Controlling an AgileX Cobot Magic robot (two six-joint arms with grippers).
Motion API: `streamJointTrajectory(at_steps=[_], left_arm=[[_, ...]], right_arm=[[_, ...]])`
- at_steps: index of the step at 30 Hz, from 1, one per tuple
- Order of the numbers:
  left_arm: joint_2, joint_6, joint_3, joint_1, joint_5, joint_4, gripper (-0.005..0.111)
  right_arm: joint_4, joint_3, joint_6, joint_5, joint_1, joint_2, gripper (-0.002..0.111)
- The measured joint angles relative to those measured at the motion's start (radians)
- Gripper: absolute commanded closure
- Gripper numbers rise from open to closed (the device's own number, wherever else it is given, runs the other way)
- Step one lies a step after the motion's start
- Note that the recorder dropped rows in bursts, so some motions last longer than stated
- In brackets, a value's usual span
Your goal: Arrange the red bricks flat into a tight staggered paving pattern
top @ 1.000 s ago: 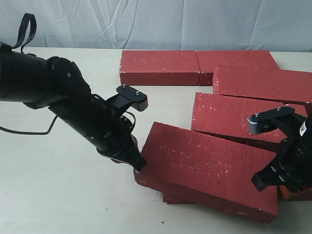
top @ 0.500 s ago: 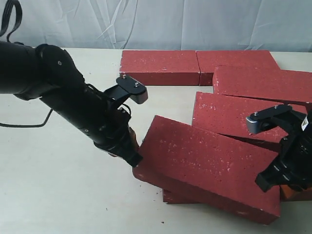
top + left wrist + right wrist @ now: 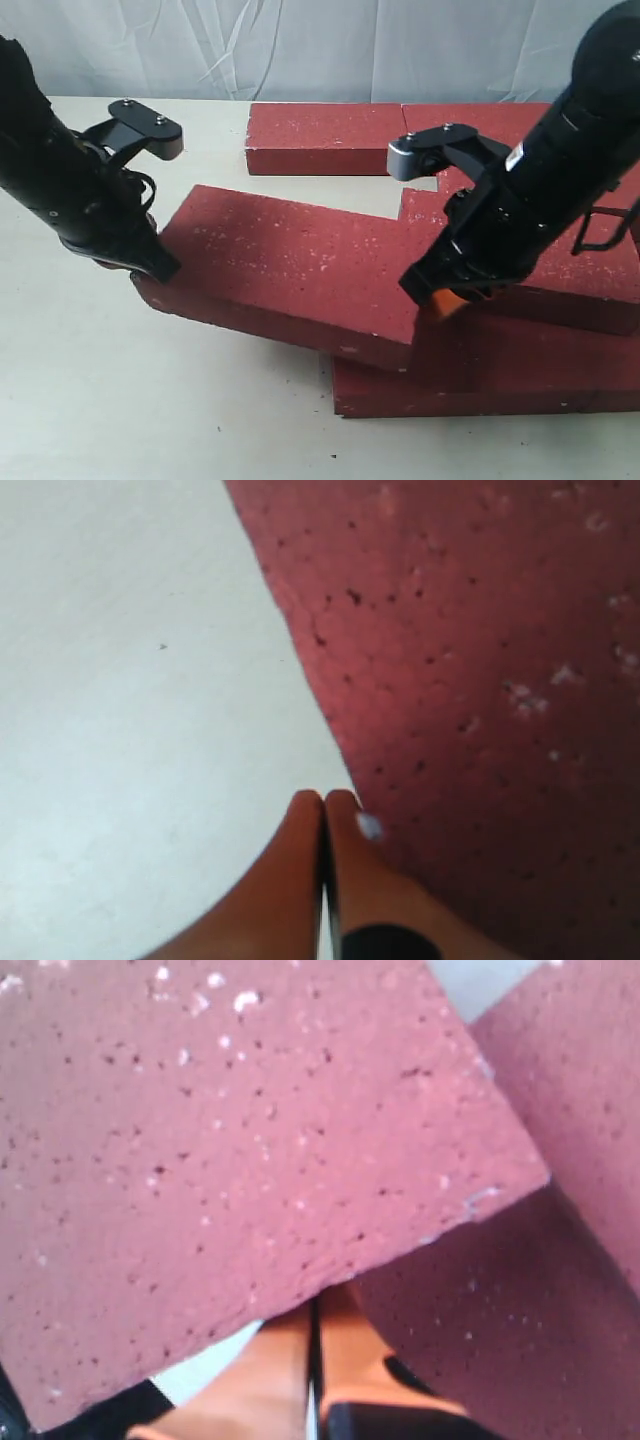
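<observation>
Several red bricks lie on the pale table. One red brick is tilted, its right end held up above a lower brick and its left end held up clear of the table. My left gripper is shut and empty, its tips against that brick's left end; in the left wrist view the gripper sits beside the brick's edge. My right gripper is shut at the brick's right end. In the right wrist view its orange fingers reach under the brick's edge, above the lower brick.
Two bricks lie flat end to end at the back by the white curtain. Another brick lies at the right, partly behind my right arm. Bare table stretches along the left and front.
The tilted brick has been lifted and carried well to the left, uncovering more of the brick under it. Both arms moved left with it; the right arm came from the far right edge to the middle.
</observation>
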Motion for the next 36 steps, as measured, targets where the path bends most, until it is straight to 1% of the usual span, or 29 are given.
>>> streamJointTrajectory(at_steps=[3,9,12,16,21,30,36], left_arm=[[0.000,0.000,0.000,0.078,0.000,0.015,0.107],[0.000,0.000,0.000,0.178,-0.046,0.019,0.107],[0.012,0.000,0.000,0.212,-0.088,0.019,0.107],[0.052,0.000,0.000,0.224,-0.157,0.021,0.107],[0.125,0.000,0.000,0.227,-0.248,-0.007,0.107],[0.268,0.000,0.000,0.225,-0.447,-0.065,0.107],[0.327,0.002,0.000,0.228,-0.536,-0.008,0.107]], right_arm=[[0.012,-0.117,0.002,-0.019,0.006,0.107,0.109],[0.034,-0.297,0.006,-0.046,0.006,0.259,0.109],[0.042,-0.374,0.006,-0.053,0.006,0.322,0.109],[0.033,-0.461,0.006,-0.061,0.006,0.417,0.109],[-0.014,-0.526,0.006,-0.098,0.006,0.505,0.109],[-0.108,-0.537,0.011,-0.260,0.006,0.581,0.109],[-0.236,-0.544,0.067,-0.338,0.017,0.585,0.109]])
